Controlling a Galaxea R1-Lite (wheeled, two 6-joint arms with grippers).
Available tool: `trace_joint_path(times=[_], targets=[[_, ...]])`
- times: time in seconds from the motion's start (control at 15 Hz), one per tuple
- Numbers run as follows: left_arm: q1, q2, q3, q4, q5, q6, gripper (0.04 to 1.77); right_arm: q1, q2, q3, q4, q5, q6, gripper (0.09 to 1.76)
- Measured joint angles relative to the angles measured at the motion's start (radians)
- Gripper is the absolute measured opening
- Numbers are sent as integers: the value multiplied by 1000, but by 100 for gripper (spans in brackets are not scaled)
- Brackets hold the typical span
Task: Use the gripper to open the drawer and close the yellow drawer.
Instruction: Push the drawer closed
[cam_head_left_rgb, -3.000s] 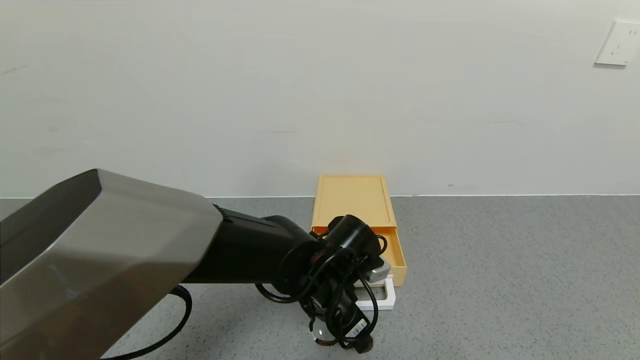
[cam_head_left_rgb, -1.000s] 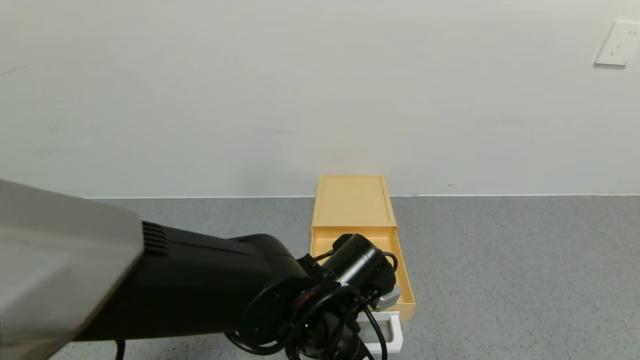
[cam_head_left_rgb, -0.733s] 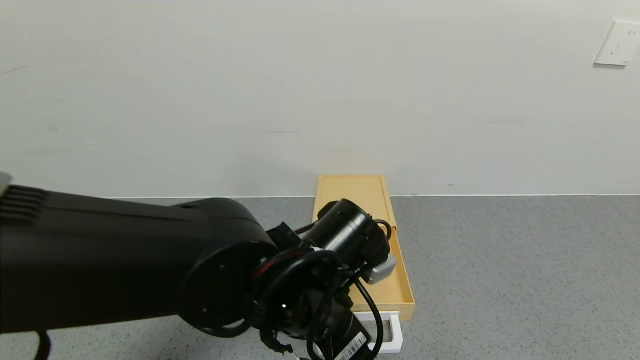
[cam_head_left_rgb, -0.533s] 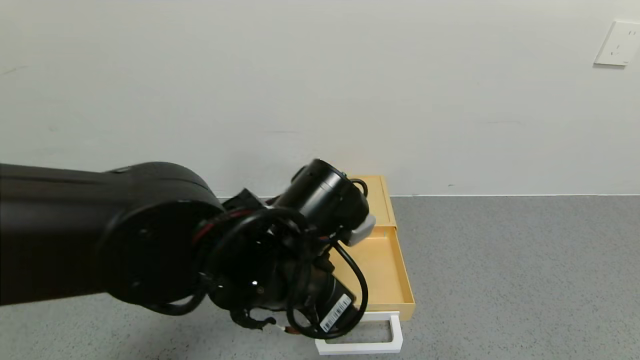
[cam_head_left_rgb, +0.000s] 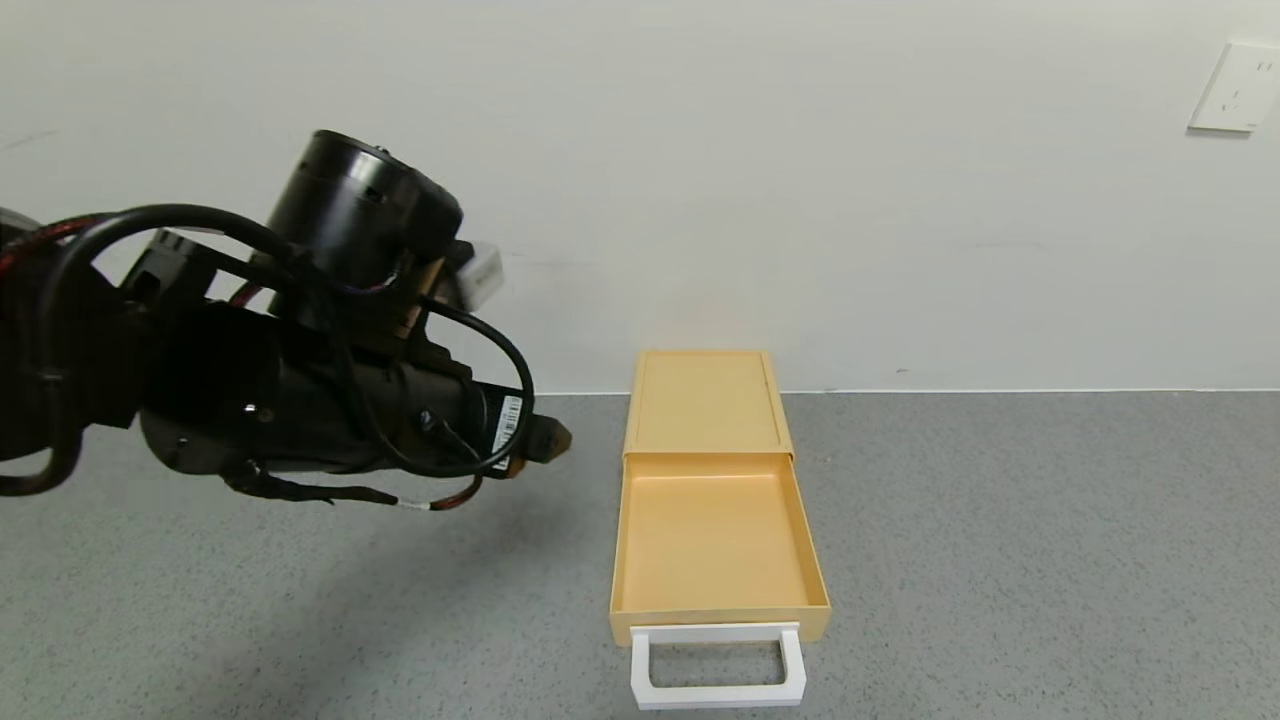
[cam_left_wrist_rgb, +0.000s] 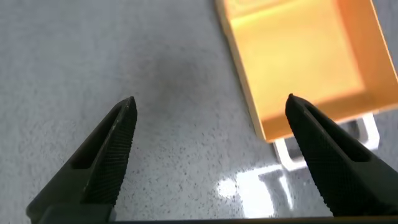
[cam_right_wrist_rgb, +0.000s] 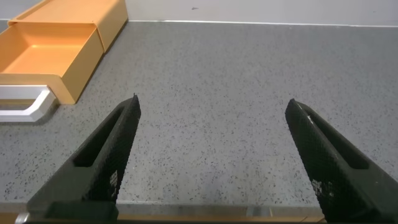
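The pale-yellow drawer box (cam_head_left_rgb: 705, 400) stands against the wall on the grey table. Its drawer (cam_head_left_rgb: 712, 535) is pulled far out and is empty, with the white loop handle (cam_head_left_rgb: 717, 665) at the front. My left gripper (cam_head_left_rgb: 545, 440) is open and empty, raised above the table to the left of the drawer and clear of it. In the left wrist view the open gripper (cam_left_wrist_rgb: 211, 99) hangs over bare table, with the drawer (cam_left_wrist_rgb: 305, 62) and handle (cam_left_wrist_rgb: 367, 134) off to one side. My right gripper (cam_right_wrist_rgb: 214, 102) is open and empty above the table; the drawer (cam_right_wrist_rgb: 50, 53) lies farther off.
The grey speckled table (cam_head_left_rgb: 1000, 550) ends at a white wall behind the drawer box. A white wall socket (cam_head_left_rgb: 1238, 85) sits high on the right. The left arm's black cables (cam_head_left_rgb: 480, 340) loop around the wrist.
The drawer has been pulled farther out than three seconds ago. My left gripper has let go of the handle and lifted up and to the left, away from the drawer.
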Motion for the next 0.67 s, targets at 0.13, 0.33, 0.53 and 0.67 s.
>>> trace_joint_path(times=[0.13, 0.33, 0.53, 0.67], targets=[[40, -24, 26, -28, -15, -5, 172, 0, 0, 0, 0, 0, 0, 171], [54, -37, 36, -31, -19, -5, 172, -1, 0, 0, 0, 0, 0, 171], [56, -40, 38, -31, -21, -5, 172, -1, 0, 0, 0, 0, 0, 171], [55, -41, 39, -31, -21, -5, 172, -1, 0, 0, 0, 0, 0, 171]])
